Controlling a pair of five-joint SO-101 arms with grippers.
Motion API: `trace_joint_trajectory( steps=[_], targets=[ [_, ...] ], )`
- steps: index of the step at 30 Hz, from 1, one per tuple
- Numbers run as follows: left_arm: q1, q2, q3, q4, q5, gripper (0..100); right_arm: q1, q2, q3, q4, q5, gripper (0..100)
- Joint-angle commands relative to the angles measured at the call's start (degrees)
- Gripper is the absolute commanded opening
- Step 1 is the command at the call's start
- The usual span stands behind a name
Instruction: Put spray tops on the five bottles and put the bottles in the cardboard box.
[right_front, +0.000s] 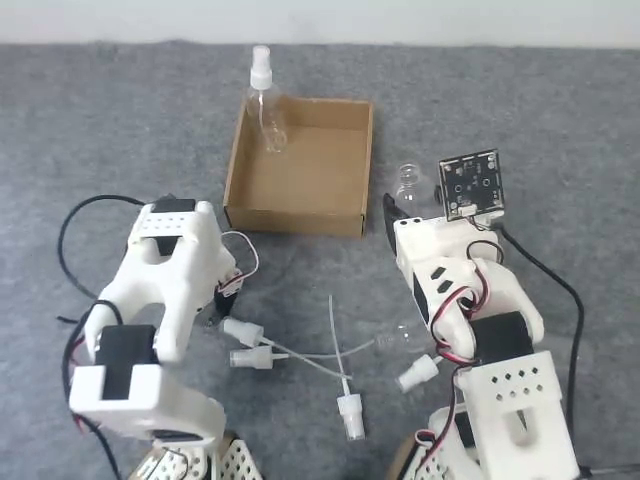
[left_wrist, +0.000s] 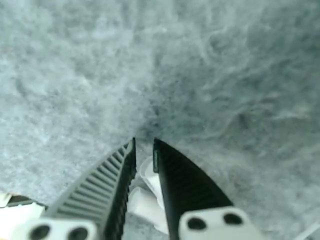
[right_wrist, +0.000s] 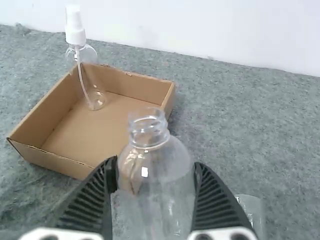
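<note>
Two arms are sitting at a grey felt desk, one at each side of its near edge.

Left side: the left fingers are pointing down at the felt, drawn nearly together beside a white spray top, low against the felt.

Middle, near edge: four loose spray tops are lying on the felt. Two of them are lying just beside the left arm, a third is lying toward the near edge, and a fourth is lying against the right arm. Thin dip tubes are trailing across each other between them. A clear lying bottle is resting on its side beside the right arm.

Middle, far edge: the cardboard box is sitting open. A capped bottle is standing upright in its far left corner, spray top fitted.

Right side: the right fingers are clamping an open bottle from both sides. It is standing upright, neck bare, just beside the box's right wall.
</note>
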Motion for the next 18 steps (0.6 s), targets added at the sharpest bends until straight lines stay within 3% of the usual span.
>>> trace_joint_trajectory(
  steps=[1,7,18],
  targets=[
    [1.4,-3.6,-2.2,1.1,0.6,12,1.2,-1.1,-0.7,-1.4,0.1,0.9],
    [6.3,-3.6,0.5,1.0,0.8,24,1.2,-1.1,-0.7,-1.4,0.1,0.9],
    [10.0,-3.5,3.3,-2.0,0.9,21,1.2,-1.1,-0.7,-1.4,0.1,0.9]
  ],
)
